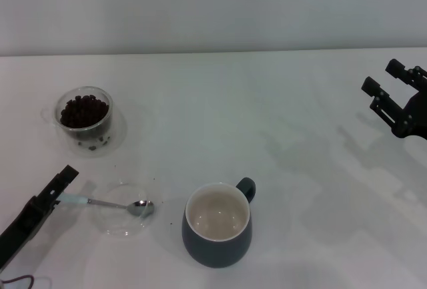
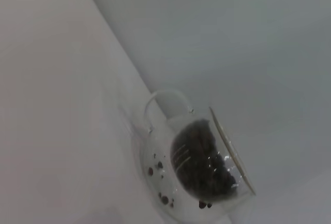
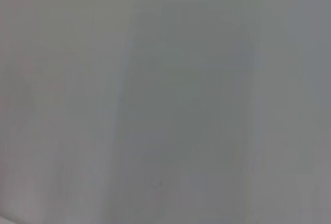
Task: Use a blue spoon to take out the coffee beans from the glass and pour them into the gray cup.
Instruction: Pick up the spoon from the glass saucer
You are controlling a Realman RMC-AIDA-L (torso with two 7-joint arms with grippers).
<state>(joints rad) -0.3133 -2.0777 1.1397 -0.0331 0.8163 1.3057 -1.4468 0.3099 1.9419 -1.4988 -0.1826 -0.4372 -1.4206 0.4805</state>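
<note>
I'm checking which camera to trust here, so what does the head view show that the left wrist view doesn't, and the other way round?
Only the head view shows the blue spoon, its bowl over a shallow glass dish, its handle end at the left gripper; the empty gray cup; and the right gripper, open, far off at the table's right. Only the left wrist view shows the glass's clear side handle up close. Both show the glass of coffee beans on the white table.
</note>
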